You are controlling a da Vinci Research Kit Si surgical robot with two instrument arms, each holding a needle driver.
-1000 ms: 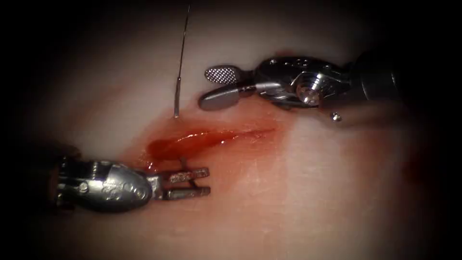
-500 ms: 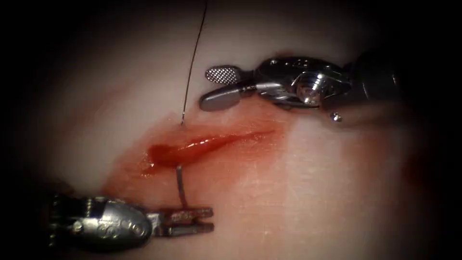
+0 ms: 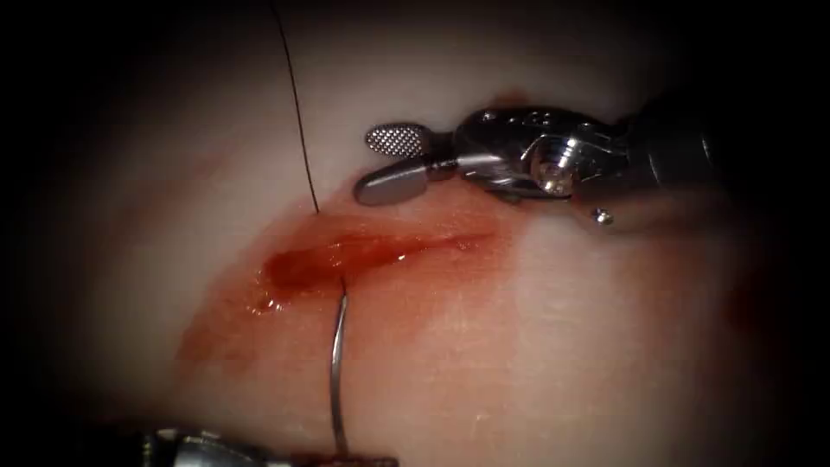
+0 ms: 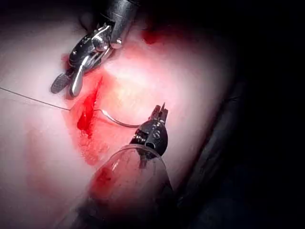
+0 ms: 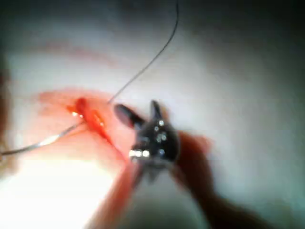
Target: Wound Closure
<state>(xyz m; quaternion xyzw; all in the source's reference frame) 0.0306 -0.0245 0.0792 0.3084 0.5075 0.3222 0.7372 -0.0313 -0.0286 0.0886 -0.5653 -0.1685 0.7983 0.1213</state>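
The tissue [image 3: 562,329] carries a red, wet cut [image 3: 363,251]. The curved needle [image 3: 335,372] stands almost wholly out of the cut's near lip, toward the cut's left end; its tail meets the lip. My left tool [image 3: 346,458] is shut on the needle near its point end at the picture's bottom edge, seen also as the left tool [image 4: 159,114] gripping the needle [image 4: 119,121]. The dark thread [image 3: 298,121] enters the tissue just beyond the far lip. My right tool [image 3: 380,162] hovers open beyond the cut's middle, holding nothing.
Red fluid [image 3: 225,320] stains the tissue around and left of the cut. In the right wrist view the right tool [image 5: 138,112] sits beside the cut, with the needle [image 5: 43,141] and the thread [image 5: 152,55] nearby.
My left tool has moved toward the bottom edge, drawing the needle out of the near lip. The needle's tail has gone into the far lip and thread follows it. The right tool stayed put.
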